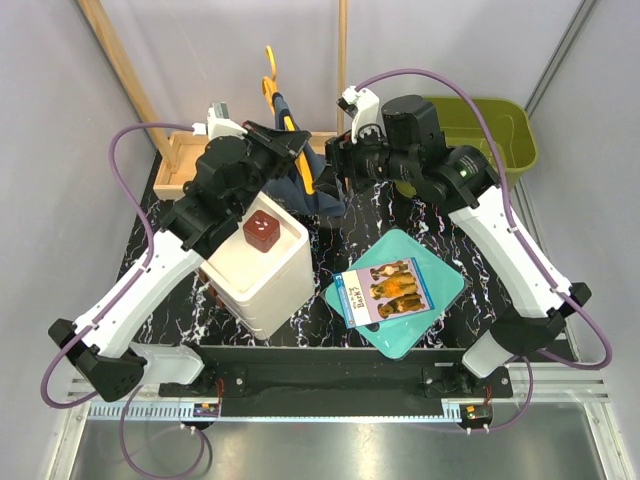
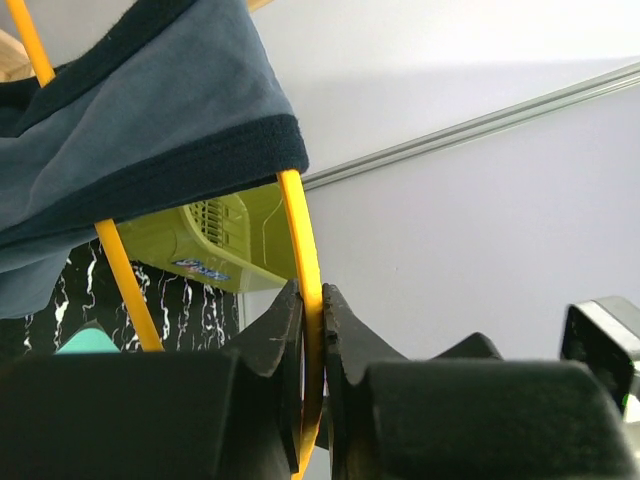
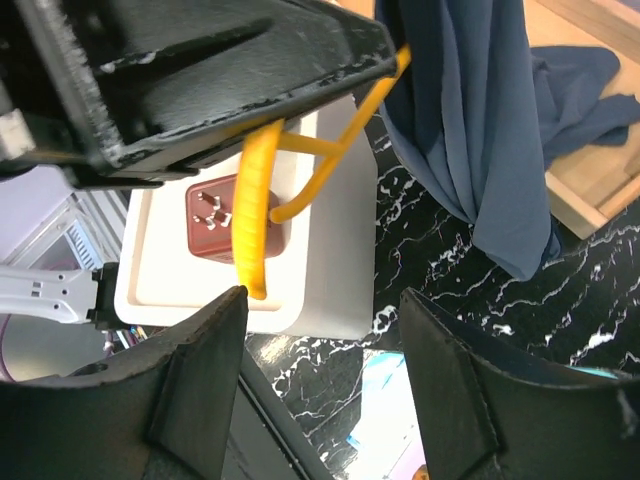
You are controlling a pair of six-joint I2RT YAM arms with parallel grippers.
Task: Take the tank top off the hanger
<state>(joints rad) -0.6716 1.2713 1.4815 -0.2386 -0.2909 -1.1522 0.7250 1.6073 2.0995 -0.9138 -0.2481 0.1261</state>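
1. Overhead, the left gripper is clamped on the hanger above the back of the table, and the tank top droops from the hanger down to the table. The right gripper is just beside the cloth, but this view does not show how its jaws stand. A white container holding a dark red cube stands below the left arm.
2. From the left wrist, the jaws are pinched tight on the thin yellow bar of the hanger. The tank top hangs over the hanger's upper part, with a green bin behind.
3. From the right wrist, the fingers stand wide apart with nothing between them. The hanger's arm ends near the left fingertip, and the tank top hangs to the right.
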